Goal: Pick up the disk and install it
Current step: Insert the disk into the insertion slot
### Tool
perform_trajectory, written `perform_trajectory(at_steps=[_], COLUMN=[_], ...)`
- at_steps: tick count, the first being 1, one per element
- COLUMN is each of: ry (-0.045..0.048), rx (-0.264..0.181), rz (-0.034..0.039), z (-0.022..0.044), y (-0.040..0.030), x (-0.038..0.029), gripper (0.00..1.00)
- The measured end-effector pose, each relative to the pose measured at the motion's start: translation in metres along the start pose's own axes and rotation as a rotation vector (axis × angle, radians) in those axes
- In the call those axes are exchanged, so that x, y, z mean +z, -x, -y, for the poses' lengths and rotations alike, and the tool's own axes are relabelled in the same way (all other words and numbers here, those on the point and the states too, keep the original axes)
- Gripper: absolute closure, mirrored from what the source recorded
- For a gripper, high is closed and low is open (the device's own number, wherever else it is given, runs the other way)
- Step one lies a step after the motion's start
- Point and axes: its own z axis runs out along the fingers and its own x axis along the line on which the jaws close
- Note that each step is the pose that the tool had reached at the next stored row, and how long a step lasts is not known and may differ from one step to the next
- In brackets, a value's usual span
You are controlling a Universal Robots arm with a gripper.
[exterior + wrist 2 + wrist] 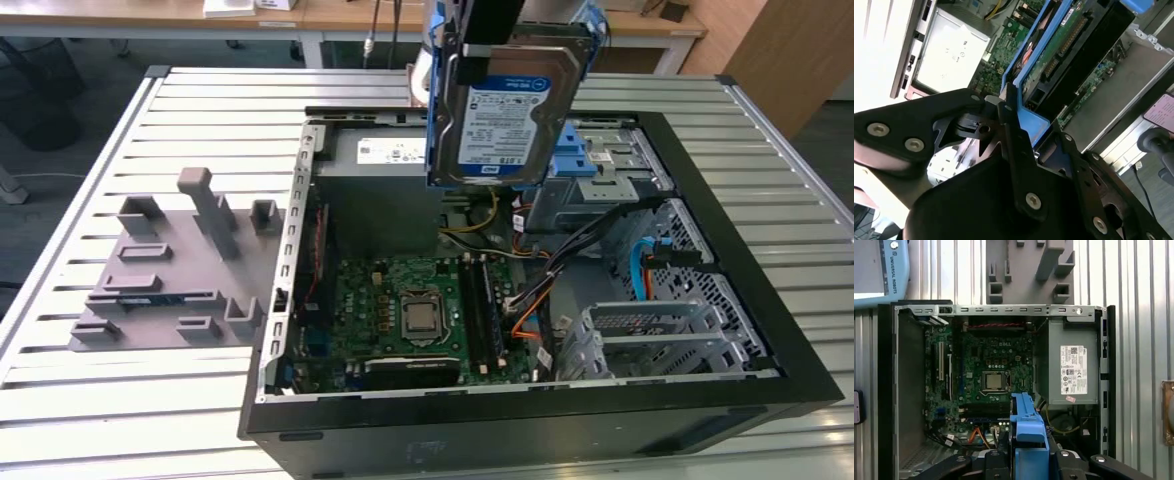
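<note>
Hanging upright from the tool (1013,131), the disk (511,118) is held clear above the open computer case (805,330), with its label face turned to the exterior view. The tool is clamped tight on the blue carrier rail (1026,427) at the disk's upper end. Below the tool lie the motherboard (991,375) and, beside it, the grey power supply (1071,367) — all on the slatted worktop (187,110).

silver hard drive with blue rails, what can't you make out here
- Exterior view: the silver hard drive with blue plastic rails hides part of the grey metal drive cage; the pincer is cut by the picture's edge.
- First wrist view: drive seen edge-on, label hidden.
- Second wrist view: black pincer links cover its near end.
</note>
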Motion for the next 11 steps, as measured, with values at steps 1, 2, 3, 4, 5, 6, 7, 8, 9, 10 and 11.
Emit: perform_trajectory(at_steps=[1, 2, 3, 4, 5, 6, 7, 8, 9, 10, 11], ry=[0.0000, 0.0001, 0.0000, -0.0001, 0.0000, 0.0000, 0.0000, 0.0000, 0.0000, 0.0000, 0.0000], rx=[0.000, 0.000, 0.000, 0.000, 0.000, 0.000, 0.000, 0.000, 0.000, 0.000, 0.000], rz=[0.0000, -0.0001, -0.0001, 0.0001, 0.0000, -0.0002, -0.0001, 0.0000, 0.0000, 0.0001, 0.0001], z=[0.0001, 0.0002, 0.0003, 0.0004, 0.0005, 0.0007, 0.0008, 0.0008, 0.0009, 0.0009, 0.0009], y=[-0.0027, -0.0055, -0.0084, -0.0118, -0.0147, -0.0176, -0.0202, -0.0222, -0.0239, -0.0251, -0.0259], x=[0.0007, 0.0013, 0.0018, 0.0023, 0.0026, 0.0027, 0.0029, 0.0029, 0.0029, 0.0028, 0.0028], gripper=[0.64, 0.64, 0.64, 0.64, 0.64, 0.64, 0.64, 0.64, 0.64, 0.64, 0.64])
